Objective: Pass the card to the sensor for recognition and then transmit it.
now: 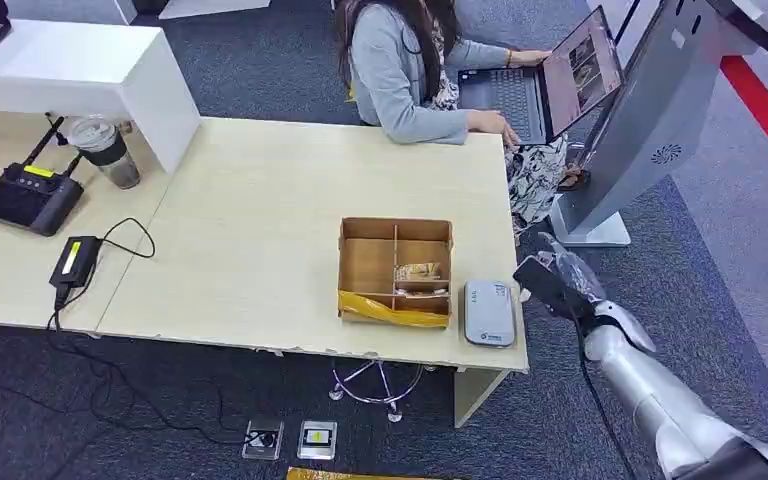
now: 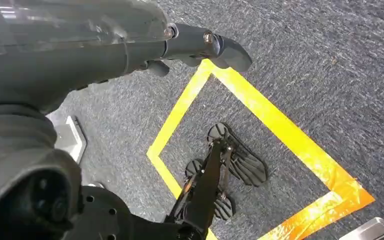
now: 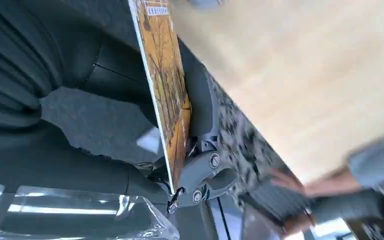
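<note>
My right hand [image 1: 557, 277] sits just off the desk's [image 1: 260, 250] right edge, beside the grey sensor [image 1: 489, 312] that lies flat at the near right corner, and in the right wrist view I see the card [image 3: 166, 90] pinched edge-on between the thumb and the dark fingers [image 3: 202, 110]. So the card is in hand and, as I judge it, not yet presented. To do this step well I want to bring the card in over the sensor with its face turned flat and parallel to the reader's top, low and centred, and pause there before handing it on; the pinch near one end should leave most of the card free to hang over the reader. The cardboard box [image 1: 395, 270] stands just beside the sensor, so I should approach from the open right side. My left hand [image 2: 200, 47] hangs over the carpet with nothing in it, fingers lying straight. I cannot tell which face of the card points down, and the wrist picture is blurred toward the person [image 1: 410, 70] seated at the laptop [image 1: 550, 85].
</note>
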Robot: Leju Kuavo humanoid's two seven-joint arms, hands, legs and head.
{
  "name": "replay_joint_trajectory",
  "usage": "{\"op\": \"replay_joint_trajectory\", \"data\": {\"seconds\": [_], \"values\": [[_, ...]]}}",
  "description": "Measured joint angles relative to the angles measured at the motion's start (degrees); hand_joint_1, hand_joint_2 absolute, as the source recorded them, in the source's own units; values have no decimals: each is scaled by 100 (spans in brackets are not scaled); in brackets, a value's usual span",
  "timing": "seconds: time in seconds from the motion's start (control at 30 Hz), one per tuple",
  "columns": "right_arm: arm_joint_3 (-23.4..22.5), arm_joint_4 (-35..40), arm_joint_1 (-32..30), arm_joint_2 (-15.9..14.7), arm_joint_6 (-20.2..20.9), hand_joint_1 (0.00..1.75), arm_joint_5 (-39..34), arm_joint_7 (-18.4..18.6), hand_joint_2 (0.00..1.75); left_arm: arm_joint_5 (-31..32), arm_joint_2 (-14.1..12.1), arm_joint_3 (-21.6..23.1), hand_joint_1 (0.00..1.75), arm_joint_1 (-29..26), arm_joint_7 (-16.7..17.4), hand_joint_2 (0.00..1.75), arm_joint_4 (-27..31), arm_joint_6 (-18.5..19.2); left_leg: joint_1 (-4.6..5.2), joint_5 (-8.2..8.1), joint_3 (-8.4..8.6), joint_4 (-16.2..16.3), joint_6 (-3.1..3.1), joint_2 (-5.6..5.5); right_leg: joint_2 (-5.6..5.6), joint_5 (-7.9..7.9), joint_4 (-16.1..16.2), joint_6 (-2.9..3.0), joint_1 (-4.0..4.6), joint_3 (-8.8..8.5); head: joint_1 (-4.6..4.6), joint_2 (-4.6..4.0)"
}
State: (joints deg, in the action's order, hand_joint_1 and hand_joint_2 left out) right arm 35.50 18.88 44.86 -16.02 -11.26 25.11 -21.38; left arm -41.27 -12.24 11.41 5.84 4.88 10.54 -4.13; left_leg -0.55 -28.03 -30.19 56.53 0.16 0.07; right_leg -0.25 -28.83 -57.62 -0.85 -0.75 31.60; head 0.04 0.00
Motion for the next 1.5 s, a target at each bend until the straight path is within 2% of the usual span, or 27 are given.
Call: {"op": "replay_joint_trajectory", "data": {"seconds": [0.1, 0.3, 0.33, 0.57, 0.97, 1.5], "values": [[0, 2, 489, -44, 79, 175, 191, -22, 175, -18, -13, 9, 0, 0, -15, 0, 0, 31, 0, 1, -1, 0, 1, 1, 1, 3, 0, -1, 0, 1, -2, 0], [0, 2, 718, -53, 129, 175, 248, -13, 175, -17, -24, 13, 0, 0, -18, 0, 0, 31, 1, 4, -2, 0, 4, 3, 3, 5, 0, 0, -1, 3, -2, 0], [11, 2, 1303, -50, 216, 175, 442, -7, 175, 0, -33, 57, 0, 0, -37, 0, 0, 31, 0, 4, -3, 1, 4, 3, 2, 5, -1, 0, 0, 4, 0, 0], [33, 2, 1944, 42, 356, 175, 676, 4, 175, -2, -33, 114, 0, 0, -39, 0, 0, 26, 0, 4, -10, 0, 4, 1, 1, 5, -1, 0, 0, 5, -2, 0], [175, 0, 2314, 662, 546, 175, 1244, 197, 175, -90, -26, 153, 0, 5, -70, 0, 0, -57, -2, 6, -10, 0, 2, 2, -1, 6, -3, 0, 3, 7, 0, 0], [439, -42, 2443, 984, 732, 175, 1620, 564, 175, -125, 0, 238, 0, 3, 26, 0, 0, -149, -2, 6, -12, 1, 2, 1, 0, 6, -2, 0, 2, 9, -2, 0]]}}
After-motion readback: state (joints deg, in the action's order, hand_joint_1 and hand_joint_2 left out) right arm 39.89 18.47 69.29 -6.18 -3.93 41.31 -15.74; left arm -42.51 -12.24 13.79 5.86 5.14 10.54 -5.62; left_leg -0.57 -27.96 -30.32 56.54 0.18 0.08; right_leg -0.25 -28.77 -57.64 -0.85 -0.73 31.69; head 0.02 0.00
